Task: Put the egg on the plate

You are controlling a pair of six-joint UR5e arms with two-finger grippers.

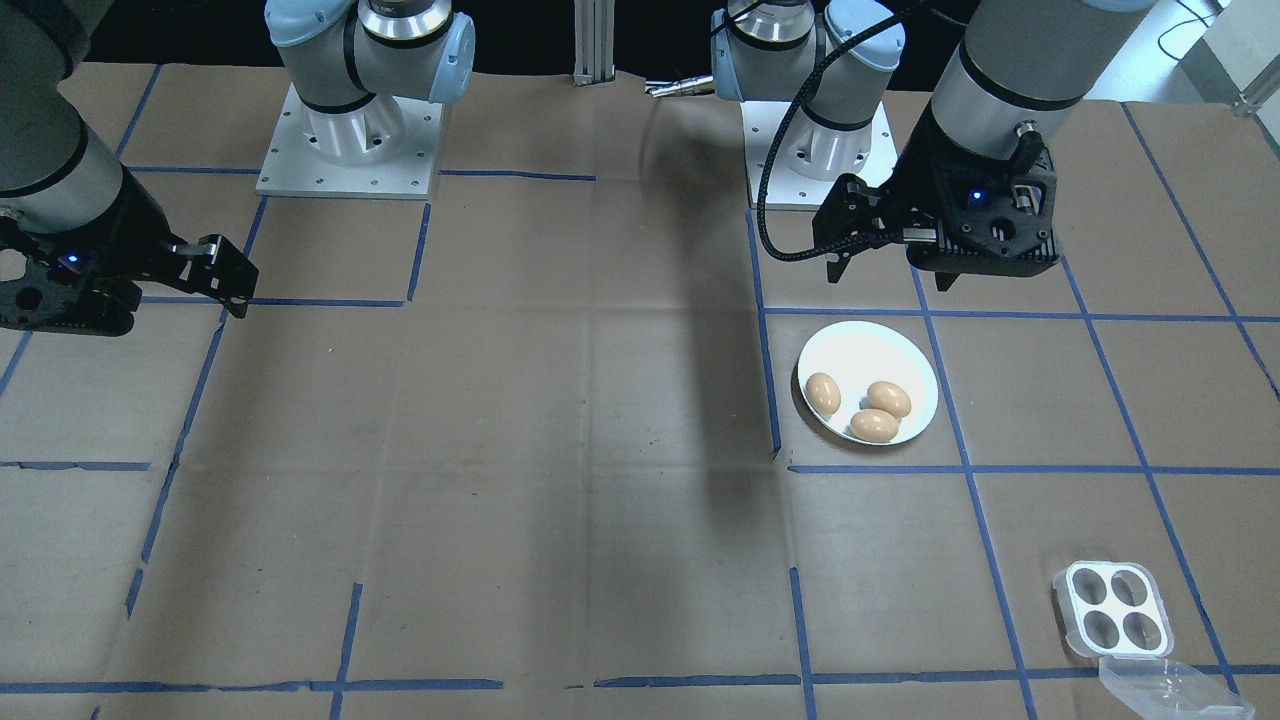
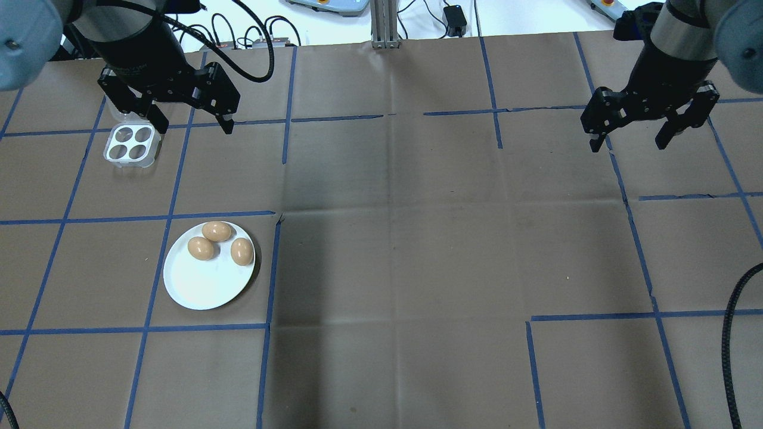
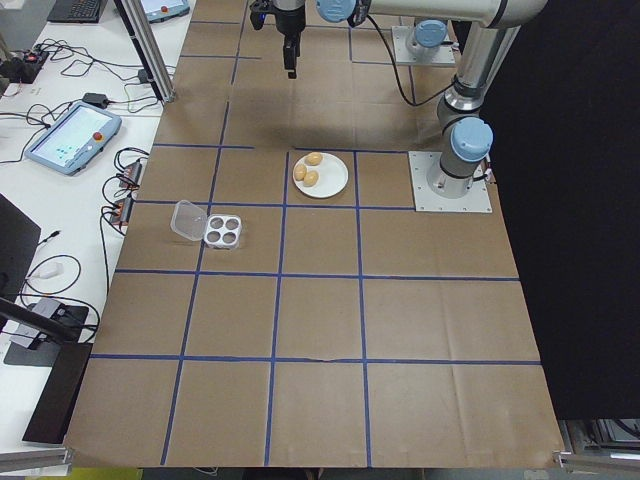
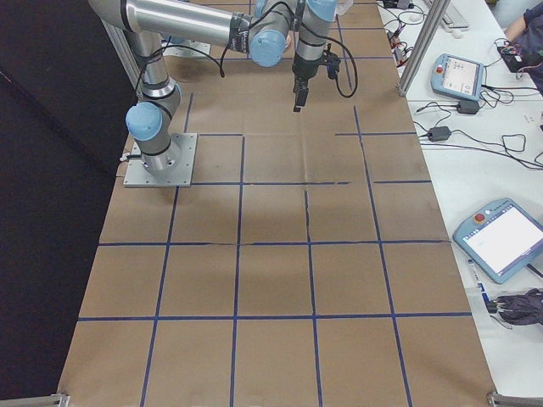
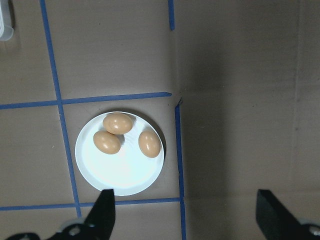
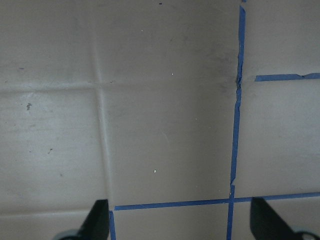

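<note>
Left gripper (image 2: 192, 126): fingers spread wide, holding nothing, raised near the plate of eggs; the egg tray's four cups appear empty. Plate (image 2: 202, 285): three brown eggs (image 2: 217, 231) grouped at its far rim, bare cardboard table (image 2: 393, 256) stretching to its right. Right gripper (image 2: 629, 142): fingers likewise wide apart, empty, above bare table well apart from the plate.

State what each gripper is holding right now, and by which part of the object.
Nothing is held. The left gripper and right gripper both hang open and empty above the table; all three eggs lie on the plate.
</note>
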